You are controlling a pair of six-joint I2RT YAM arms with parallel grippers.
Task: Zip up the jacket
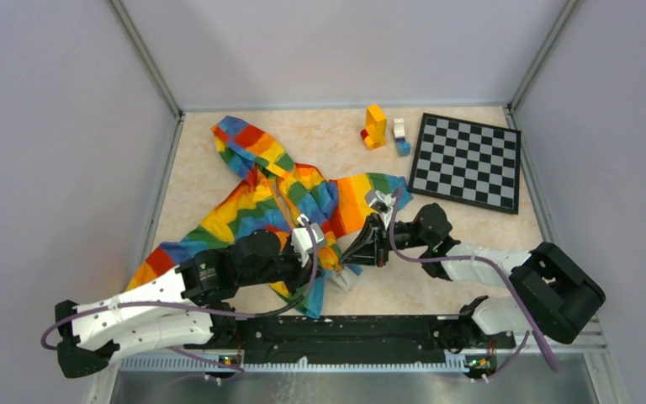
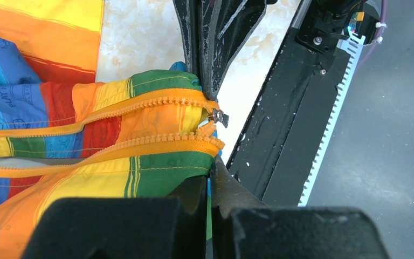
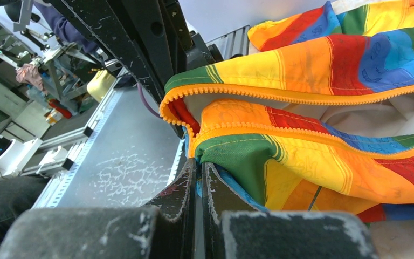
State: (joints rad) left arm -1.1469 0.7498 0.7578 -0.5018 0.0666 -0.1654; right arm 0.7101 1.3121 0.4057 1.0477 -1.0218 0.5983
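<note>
Near the front edge of the table (image 1: pixel 345 135), the left gripper (image 2: pixel 211 171) and right gripper (image 3: pixel 198 167) each pinch tight on the bottom hem of the jacket (image 1: pixel 256 206), either side of its open orange zipper (image 2: pixel 140 105); the jacket lies spread across the table, hood (image 1: pixel 248 143) farthest.

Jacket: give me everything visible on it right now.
The jacket is a small hooded fabric piece in red, orange, yellow, green and blue stripes, lying rumpled on the table, hood toward the far side, one sleeve running near-left. Its orange zipper is open, the two tooth rows apart, a metal slider at the hem end. The left end effector and right end effector each pinch the hem beside the zipper.
</note>
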